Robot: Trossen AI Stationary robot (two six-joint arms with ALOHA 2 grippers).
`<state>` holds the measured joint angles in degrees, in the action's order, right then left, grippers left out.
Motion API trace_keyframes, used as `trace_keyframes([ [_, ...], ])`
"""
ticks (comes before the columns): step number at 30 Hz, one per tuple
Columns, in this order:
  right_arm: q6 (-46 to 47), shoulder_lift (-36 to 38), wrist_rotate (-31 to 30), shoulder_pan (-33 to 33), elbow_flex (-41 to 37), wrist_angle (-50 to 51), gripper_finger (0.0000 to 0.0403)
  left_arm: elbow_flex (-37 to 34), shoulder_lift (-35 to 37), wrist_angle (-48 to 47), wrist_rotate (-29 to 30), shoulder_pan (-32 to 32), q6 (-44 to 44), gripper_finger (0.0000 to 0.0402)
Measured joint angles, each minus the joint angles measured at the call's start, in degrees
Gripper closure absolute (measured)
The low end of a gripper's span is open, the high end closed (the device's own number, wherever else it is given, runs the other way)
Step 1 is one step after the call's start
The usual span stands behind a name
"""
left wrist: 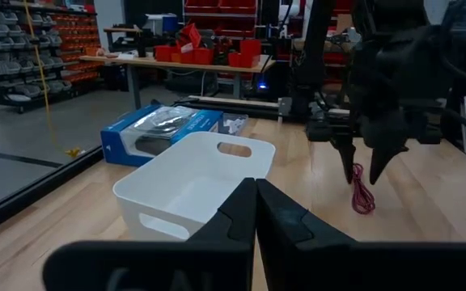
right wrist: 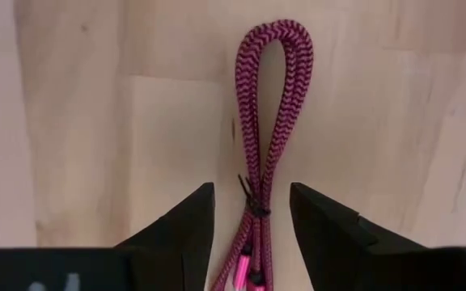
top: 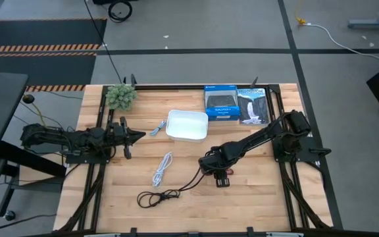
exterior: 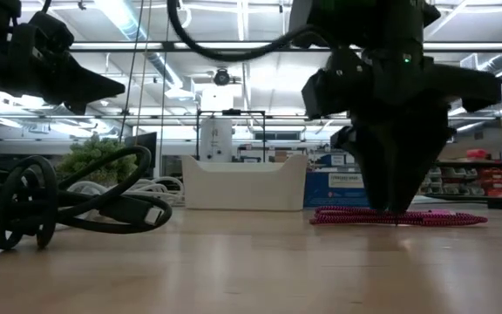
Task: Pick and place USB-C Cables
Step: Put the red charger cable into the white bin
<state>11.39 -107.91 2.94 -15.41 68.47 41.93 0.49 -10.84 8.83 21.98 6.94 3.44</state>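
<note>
The dark red braided cable (right wrist: 269, 97) lies folded in a loop on the table, also seen in the low view (exterior: 390, 216) and high view (top: 224, 179). My right gripper (right wrist: 252, 206) is open and points down over it, one finger on each side of the tied middle, without touching it. The white cable (top: 162, 170), the black cable (top: 158, 196) and the small grey cable (top: 156, 128) lie on the wood. The white tray (top: 187, 112) stands behind them. My left gripper (top: 137, 137) is shut and hovers left of the tray.
A blue box and a flat picture book lie at the far edge beside the tray, and a small green plant (top: 120, 97) sits at the far left corner. In the low view the black cable (exterior: 68, 205) lies close to the camera. Bare wood lies along the near edge.
</note>
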Motion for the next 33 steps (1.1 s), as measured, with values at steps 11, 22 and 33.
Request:
trace_keyframes([
  [11, -0.5, -1.7, -1.7, 0.0, 0.1, 0.1, 0.0295, 0.0, 0.0, 0.3, 0.0, 0.0, 0.0, 0.0388],
  [22, -1.5, -1.6, -0.2, 0.6, 0.1, 0.1, 0.0386, 0.0, 0.0, 0.3, 0.0, 0.0, 0.0, 0.0388],
  [33, -2.0, -1.6, 1.3, 1.2, 4.5, 6.2, 0.0383, 0.0, 0.0, 0.3, 0.0, 0.0, 0.0, 0.0388],
])
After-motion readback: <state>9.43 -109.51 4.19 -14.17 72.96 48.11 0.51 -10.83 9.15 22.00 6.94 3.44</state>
